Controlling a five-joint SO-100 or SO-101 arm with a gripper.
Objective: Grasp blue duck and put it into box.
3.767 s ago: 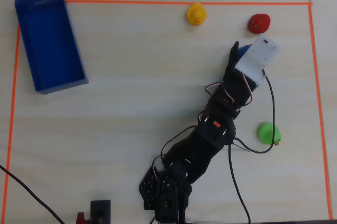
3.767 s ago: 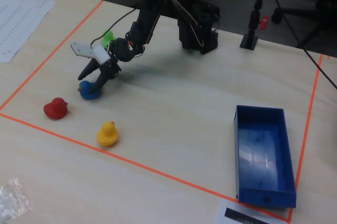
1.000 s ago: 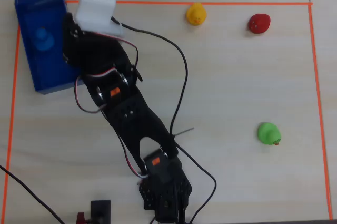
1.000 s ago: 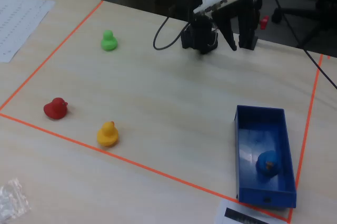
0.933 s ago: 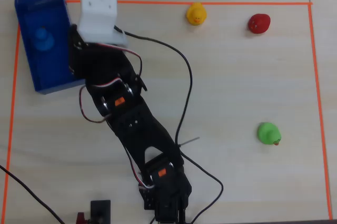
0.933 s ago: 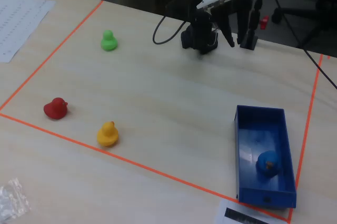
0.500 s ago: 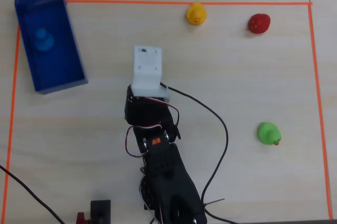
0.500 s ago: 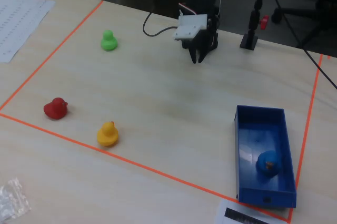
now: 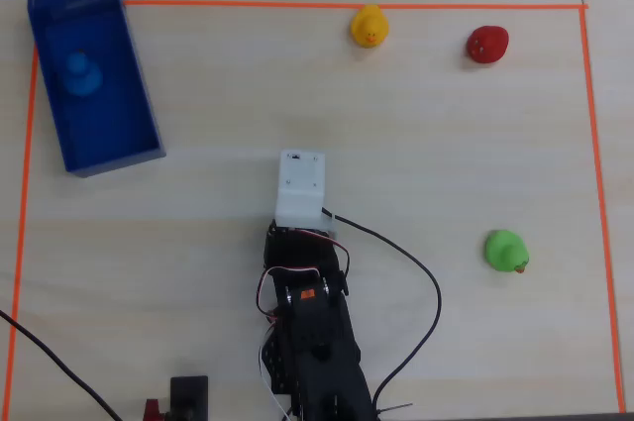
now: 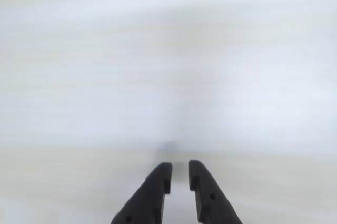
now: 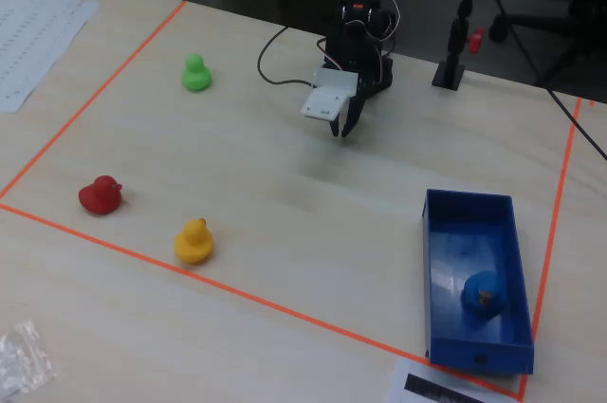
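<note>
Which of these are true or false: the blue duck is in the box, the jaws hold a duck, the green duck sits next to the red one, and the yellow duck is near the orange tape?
1. The blue duck lies inside the box. True.
2. The jaws of the gripper hold a duck. False: nearly closed, nothing between them.
3. The green duck sits beside the red duck. False: they are far apart.
4. The yellow duck sits near the orange tape. True.
</note>
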